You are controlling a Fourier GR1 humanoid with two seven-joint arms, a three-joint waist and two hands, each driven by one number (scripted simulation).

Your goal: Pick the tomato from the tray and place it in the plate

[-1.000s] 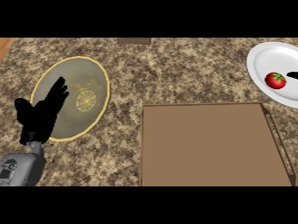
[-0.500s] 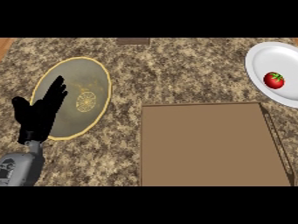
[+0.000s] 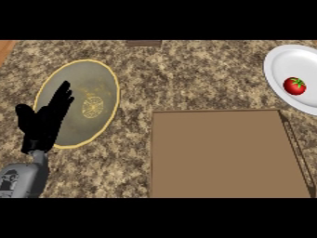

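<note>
Tomato [image 3: 294, 86] sits on white plate [image 3: 312, 60], far right, apart from brown tray [image 3: 226, 155]. Placement step looks done; no further move seems needed. Left hand [image 3: 44, 121] rests over gold-rimmed plate [image 3: 102, 76], fingers straight, holding nothing. Right hand out of sight.

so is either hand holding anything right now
Nothing is held. The left hand rests open over the gold-rimmed plate; the right hand is out of view. The tomato lies on the white plate.
</note>
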